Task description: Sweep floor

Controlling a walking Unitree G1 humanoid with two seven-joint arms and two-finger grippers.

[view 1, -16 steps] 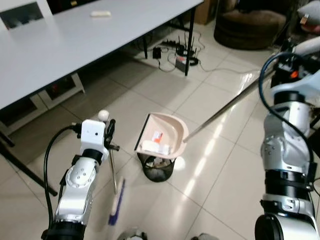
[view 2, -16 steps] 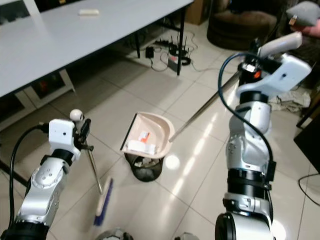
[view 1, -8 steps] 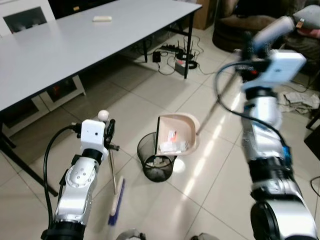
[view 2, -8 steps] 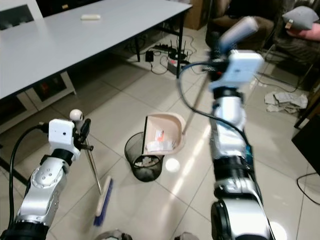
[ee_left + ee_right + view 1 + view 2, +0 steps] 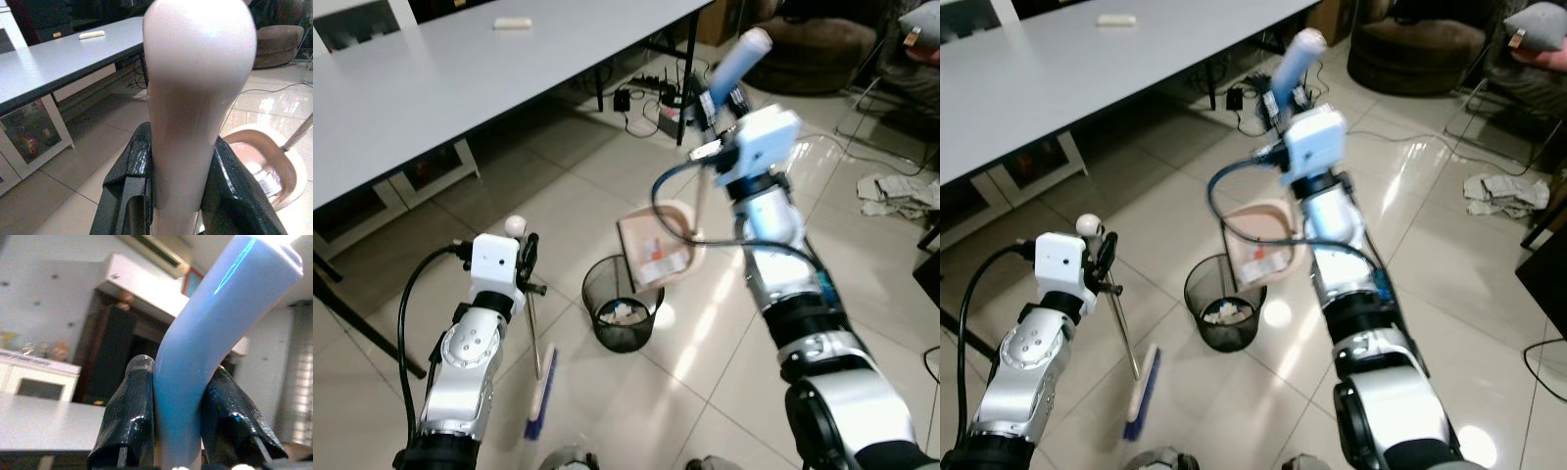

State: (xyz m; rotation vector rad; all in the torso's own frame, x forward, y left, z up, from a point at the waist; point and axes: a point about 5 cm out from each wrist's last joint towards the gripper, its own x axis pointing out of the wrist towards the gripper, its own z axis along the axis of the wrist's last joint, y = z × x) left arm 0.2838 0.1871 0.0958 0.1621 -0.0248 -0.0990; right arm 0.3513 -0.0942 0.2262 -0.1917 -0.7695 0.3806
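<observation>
A pink dustpan (image 5: 658, 250) hangs steeply tilted over a black wire bin (image 5: 622, 315), with paper litter still lying against its face. Its long metal handle rises to a blue grip (image 5: 740, 57), and my right gripper (image 5: 709, 104) is shut on that grip (image 5: 195, 357). More litter lies in the bin. My left gripper (image 5: 526, 262) is shut on the broom's cream handle top (image 5: 198, 98), holding the broom upright to the left of the bin. The broom's blue-bristled head (image 5: 541, 397) rests on the tiles.
A long grey table (image 5: 431, 78) spans the left and back, with its black legs nearby. Power strips and cables (image 5: 668, 103) lie under its far end. A brown seat (image 5: 813, 39) stands at the back right, and crumpled cloth (image 5: 901, 188) lies on the floor.
My right arm has swung left and raised the dustpan's handle nearly upright, tipping the pan steeply over the bin. The left arm and broom have not moved.
</observation>
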